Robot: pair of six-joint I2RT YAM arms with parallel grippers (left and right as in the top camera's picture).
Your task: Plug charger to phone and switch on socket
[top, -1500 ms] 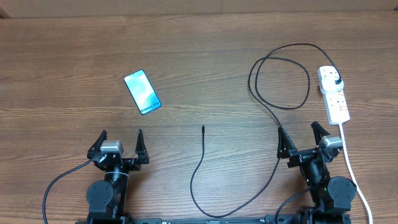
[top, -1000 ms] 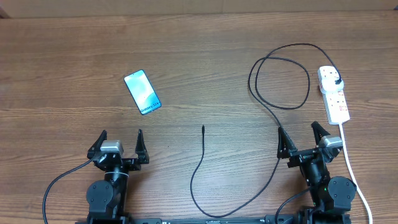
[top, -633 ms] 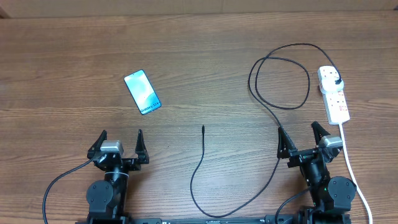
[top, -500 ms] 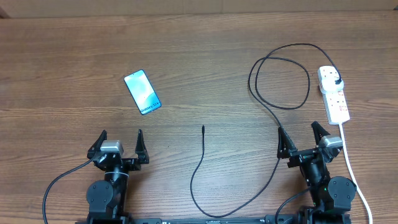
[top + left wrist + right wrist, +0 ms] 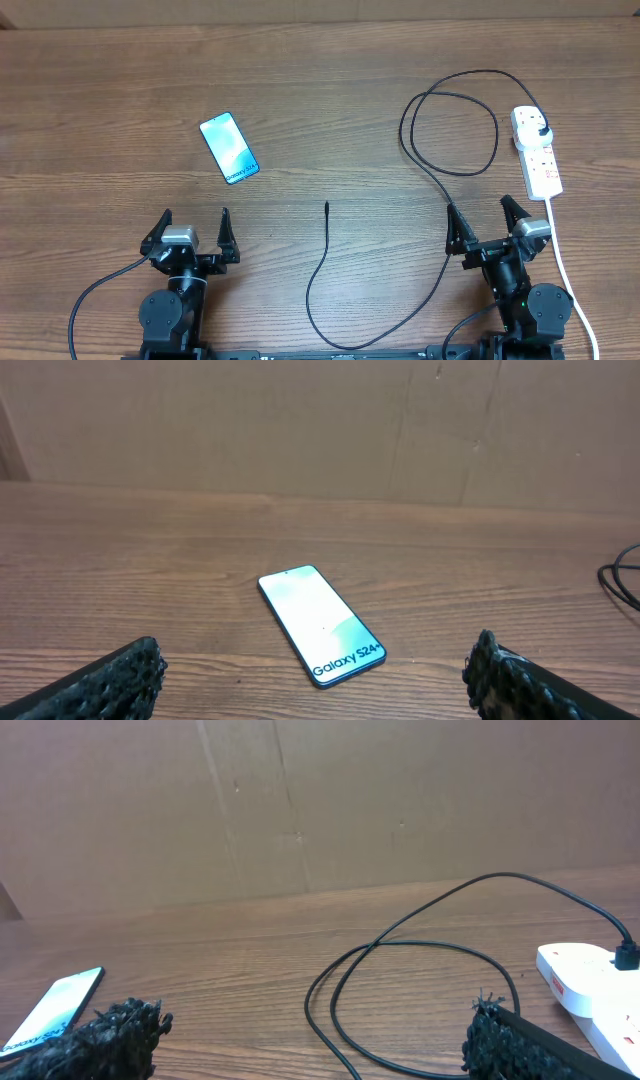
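The phone (image 5: 229,148) lies flat on the table at the left, blue-teal screen up; in the left wrist view (image 5: 321,624) it lies ahead of the jaws, its white text band nearest them. The charger cable (image 5: 450,170) loops at the right, its black plug (image 5: 541,130) sits in the white socket strip (image 5: 537,153), and its slim tip (image 5: 327,207) lies mid-table. The cable loop (image 5: 400,980) and the strip (image 5: 590,985) show in the right wrist view. My left gripper (image 5: 190,230) is open and empty, nearer than the phone. My right gripper (image 5: 487,222) is open and empty, nearer than the cable loop.
The strip's white cord (image 5: 565,270) runs toward the near edge past the right arm. A brown cardboard wall (image 5: 300,420) stands behind the wooden table (image 5: 320,90).
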